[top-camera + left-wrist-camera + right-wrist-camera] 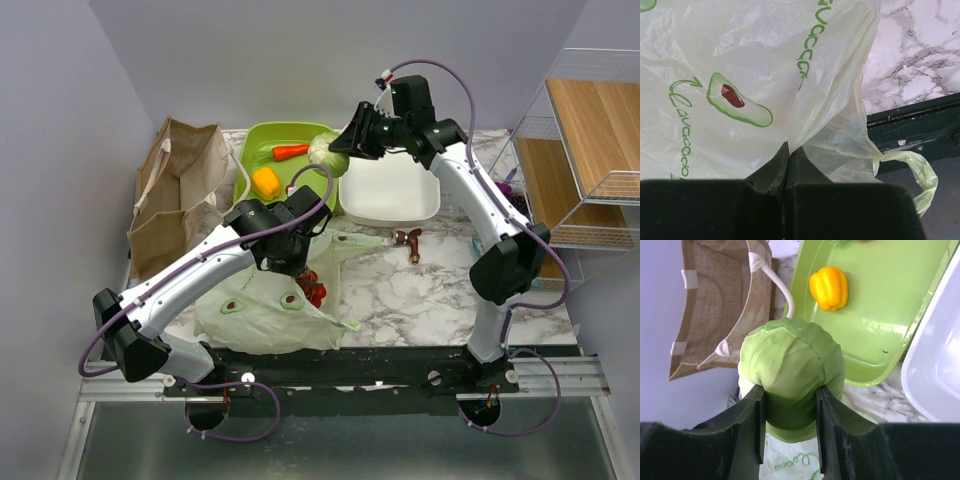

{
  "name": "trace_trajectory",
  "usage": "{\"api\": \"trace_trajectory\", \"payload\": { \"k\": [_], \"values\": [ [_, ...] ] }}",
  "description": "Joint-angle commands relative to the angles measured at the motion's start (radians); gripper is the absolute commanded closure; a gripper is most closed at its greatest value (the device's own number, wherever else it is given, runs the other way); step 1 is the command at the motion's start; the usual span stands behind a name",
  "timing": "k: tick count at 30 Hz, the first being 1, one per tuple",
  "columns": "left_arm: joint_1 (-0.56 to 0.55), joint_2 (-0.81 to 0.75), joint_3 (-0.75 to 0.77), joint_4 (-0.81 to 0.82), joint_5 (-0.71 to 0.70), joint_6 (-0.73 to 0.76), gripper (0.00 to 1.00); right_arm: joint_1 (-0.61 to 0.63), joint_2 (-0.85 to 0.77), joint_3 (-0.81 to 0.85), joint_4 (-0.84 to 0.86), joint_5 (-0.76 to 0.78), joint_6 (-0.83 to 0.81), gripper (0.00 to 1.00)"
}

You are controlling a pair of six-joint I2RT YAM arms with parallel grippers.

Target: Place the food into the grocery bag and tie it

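Two grippers in use.

Right gripper [790,390]: its jaws are clamping the cabbage [790,357] by its sides and holding it clear above the tray [880,340]. The pepper [829,287] is lying on that tray, ahead of the fingers.

Left gripper [788,147]: its jaws are together, pinching a fold of the bag [740,50], with film spreading ahead of the tips. The tomatoes [313,290] are lying just beside this gripper, seemingly inside the bag.

Step in hand, as judged: cabbage into bag.

Handling advice: the left should be lifting the pinched film so the mouth is gaping. The right should be travelling toward the left gripper and lowering well inside before parting, since a round head is liable to roll.
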State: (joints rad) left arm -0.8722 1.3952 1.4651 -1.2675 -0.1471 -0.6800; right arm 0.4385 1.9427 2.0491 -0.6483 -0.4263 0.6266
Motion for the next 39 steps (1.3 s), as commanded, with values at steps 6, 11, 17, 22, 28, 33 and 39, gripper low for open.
{"api": "trace_trajectory", "payload": {
  "k": [6,11,17,22,28,33,39],
  "values": [
    [0.006,-0.002,0.038,-0.008,-0.028,0.028,1.00,-0.005,-0.258,-0.219,-0.016,0.069,-0.037,0.99],
    [0.007,-0.020,0.035,0.014,-0.008,0.056,1.00,-0.005,-0.403,-0.377,-0.019,0.061,-0.010,0.99],
    [0.007,-0.045,0.019,0.039,0.005,0.070,1.00,-0.005,-0.612,-0.588,-0.025,-0.020,-0.026,0.99],
    [0.007,-0.057,0.033,0.054,0.027,0.064,1.00,-0.005,-0.713,-0.691,-0.129,-0.073,-0.047,0.99],
    [0.007,-0.054,0.047,0.098,0.058,0.042,1.00,-0.004,-0.802,-0.821,-0.124,-0.170,0.006,0.99],
    [0.007,-0.065,0.064,0.147,0.066,0.040,1.00,-0.002,-0.817,-0.896,-0.050,-0.228,0.097,0.99],
    [0.007,-0.055,0.091,0.145,0.101,0.026,1.00,0.089,-0.799,-0.906,0.012,-0.161,0.199,0.99]
  ]
}}
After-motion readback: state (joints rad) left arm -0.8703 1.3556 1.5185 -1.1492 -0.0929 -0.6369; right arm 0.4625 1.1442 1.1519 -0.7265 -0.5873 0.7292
